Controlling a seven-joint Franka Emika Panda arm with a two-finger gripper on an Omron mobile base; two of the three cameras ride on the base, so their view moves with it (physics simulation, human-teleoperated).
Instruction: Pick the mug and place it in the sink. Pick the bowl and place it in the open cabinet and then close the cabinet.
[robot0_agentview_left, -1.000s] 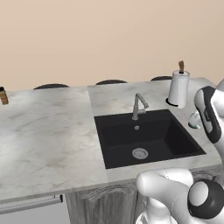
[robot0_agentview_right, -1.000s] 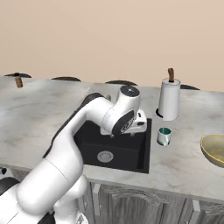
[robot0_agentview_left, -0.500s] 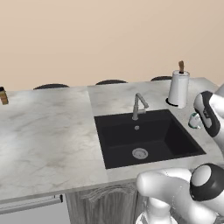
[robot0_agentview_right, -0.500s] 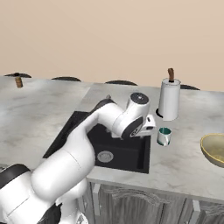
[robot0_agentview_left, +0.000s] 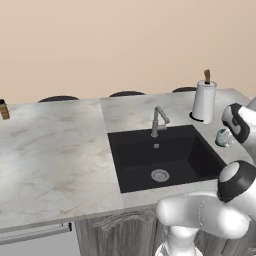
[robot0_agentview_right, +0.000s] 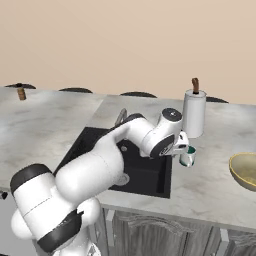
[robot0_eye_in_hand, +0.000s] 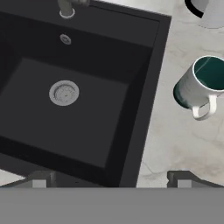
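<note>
Robot arm (robot0_agentview_right: 100, 170): glossy white, rounded link shells joined by dark grey to black bands at the joints. A round dark cap with a small pale centre mark closes the wrist joint (robot0_agentview_right: 171, 115). The base segment (robot0_agentview_right: 45, 210) is bulbous and white, ringed in black at 7 o'clock. Finger tips (robot0_eye_in_hand: 41, 180) are small, dark grey and blocky.

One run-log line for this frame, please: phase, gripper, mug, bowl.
phase: approaching mug | gripper: open, empty | small white mug with teal interior: upright on counter beside black sink | tan-olive bowl: on counter
</note>
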